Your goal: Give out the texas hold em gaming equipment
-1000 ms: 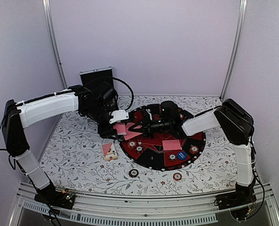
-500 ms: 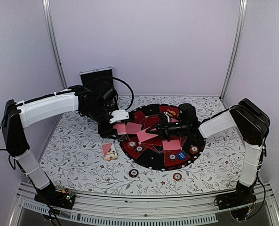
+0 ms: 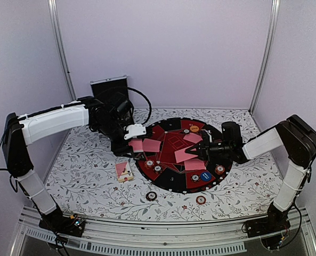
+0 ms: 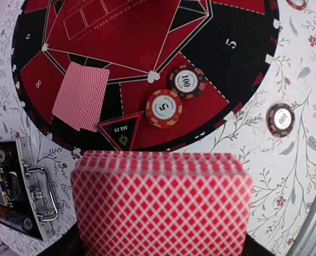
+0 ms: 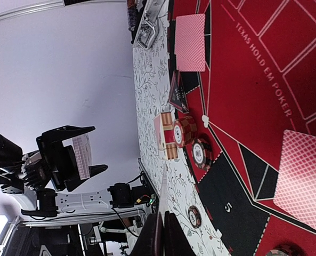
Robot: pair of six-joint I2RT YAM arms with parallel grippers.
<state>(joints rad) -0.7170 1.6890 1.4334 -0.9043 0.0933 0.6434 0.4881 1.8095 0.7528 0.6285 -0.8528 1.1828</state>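
Top external view: a table (image 3: 88, 184) under a white cloth printed with grey sprigs and small red flowers fills a booth with pale lilac walls (image 3: 163, 53). A slim metal post (image 3: 59, 48) rises toward each back corner, and a metal rail (image 3: 147, 226) runs along the near edge. A round black-and-red poker mat (image 3: 173, 140) lies right of centre on the cloth. The wrist views show "Texas Hold Em Poker" printed on it and seat numbers round its rim. A silver-edged black case (image 3: 108, 88) stands upright at the back left, close to the wall.

Over the mat's left edge hangs the left gripper (image 3: 132, 143), its jaws closed on the deck of cards (image 4: 163, 205), pink backs showing. Low over the middle of the mat, the right gripper (image 3: 194, 152) has its jaws pinched on a single card (image 3: 183, 156).

Face-down dealt cards (image 3: 152, 145) lie at the mat's left, back right and near right. Striped chips (image 3: 157, 168) sit inside the near rim, and two more lie on the bare cloth towards the front. A blue button (image 3: 205, 175) rests near the front rim and an orange button (image 3: 194, 128) near the back. The pink box (image 3: 124, 170) lies on the cloth just left of the mat.
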